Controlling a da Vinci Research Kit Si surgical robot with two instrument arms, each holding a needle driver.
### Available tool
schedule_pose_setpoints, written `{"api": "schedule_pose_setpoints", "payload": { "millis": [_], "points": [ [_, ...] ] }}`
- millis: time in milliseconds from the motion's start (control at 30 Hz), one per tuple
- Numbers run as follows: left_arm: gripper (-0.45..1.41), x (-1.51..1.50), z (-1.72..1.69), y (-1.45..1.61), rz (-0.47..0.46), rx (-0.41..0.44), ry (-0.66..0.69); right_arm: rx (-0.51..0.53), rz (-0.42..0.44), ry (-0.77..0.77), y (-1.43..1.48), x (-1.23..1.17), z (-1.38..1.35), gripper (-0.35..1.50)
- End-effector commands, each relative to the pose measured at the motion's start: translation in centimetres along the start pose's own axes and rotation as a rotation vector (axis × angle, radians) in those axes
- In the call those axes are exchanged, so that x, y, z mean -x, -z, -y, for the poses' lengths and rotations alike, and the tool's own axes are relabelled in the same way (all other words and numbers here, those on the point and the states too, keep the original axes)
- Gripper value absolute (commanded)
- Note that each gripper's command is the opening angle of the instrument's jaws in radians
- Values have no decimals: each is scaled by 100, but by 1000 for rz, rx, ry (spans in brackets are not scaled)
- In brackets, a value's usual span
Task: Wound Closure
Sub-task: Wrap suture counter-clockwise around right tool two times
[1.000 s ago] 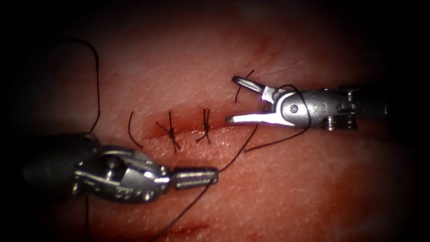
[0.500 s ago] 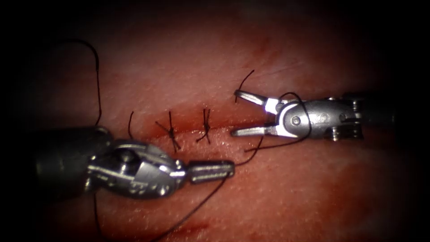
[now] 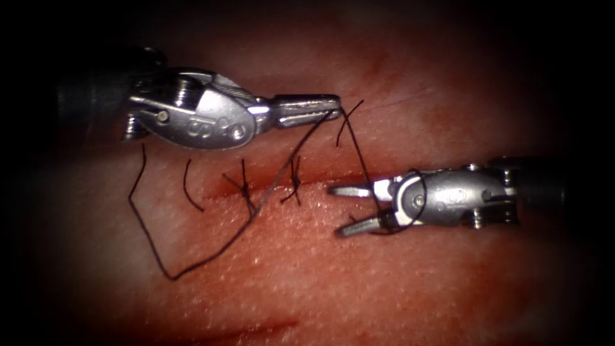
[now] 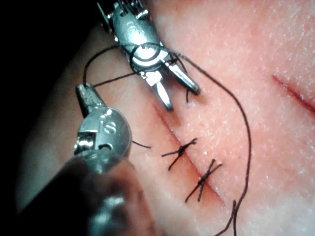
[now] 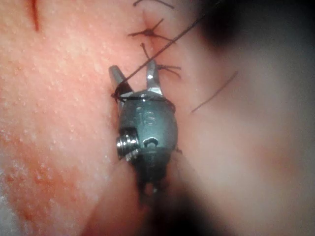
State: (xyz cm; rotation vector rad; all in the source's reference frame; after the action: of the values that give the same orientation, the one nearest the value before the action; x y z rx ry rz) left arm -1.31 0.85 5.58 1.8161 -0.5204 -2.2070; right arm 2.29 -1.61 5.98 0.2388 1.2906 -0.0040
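**Thread wound round the open right claw, left claw holding the strand**

The small steel left claw (image 3: pixel 334 104) is closed tight on the thin dark thread (image 3: pixel 211 250), which it pinches right at its tips. It hovers beyond the cut and holds nothing else. The matching steel right claw (image 3: pixel 336 211) stands apart and grips nothing. A loop (image 3: pixel 419 186) of the same thread lies round its neck, just behind the jaws. The right wrist view shows that ring (image 5: pixel 142 98) sitting snug under the spread right claw (image 5: pixel 133 69).

Two strands leave the left claw. One slants down and right, straight to the loop. The other runs its long axis down and left, passing over the tied dark stitches (image 3: pixel 243 186) to a sharp bend, then climbs again. A short curved tail (image 3: pixel 349 122) stands nearly upright between the two claws, by the right end of the cut (image 3: pixel 269 191) in the pink tissue (image 3: pixel 384 288). I cannot tell where the needle lies.

In my judgement a knot throw is being set up. The next move calls for the open right claw to get hold of that tail without shedding the loop, while the left keeps its strand taut.
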Motion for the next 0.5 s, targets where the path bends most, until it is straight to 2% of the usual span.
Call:
{"api": "schedule_pose_setpoints", "payload": {
  "millis": [33,133,167,267,367,400,500],
  "points": [
    [-45,16,1,-9,2,-2,-3,-6,-10,0,-8,2,-2,35],
    [-45,53,-8,-18,4,-7,5,-27,-38,-7,-7,-1,-1,32],
    [-45,71,-18,-20,3,-12,27,-24,-72,-27,-7,-2,-1,32],
    [-45,91,-36,-22,2,0,50,-2,-172,-71,-7,-3,-3,32],
    [-45,101,-58,-22,7,24,67,29,-289,-134,-7,-2,-5,32],
    [-45,102,-69,-21,9,39,66,61,-383,-185,-7,-1,-7,32],
    [-45,100,-84,-16,11,57,68,120,-504,-252,-7,0,-10,34]
  ]
}}
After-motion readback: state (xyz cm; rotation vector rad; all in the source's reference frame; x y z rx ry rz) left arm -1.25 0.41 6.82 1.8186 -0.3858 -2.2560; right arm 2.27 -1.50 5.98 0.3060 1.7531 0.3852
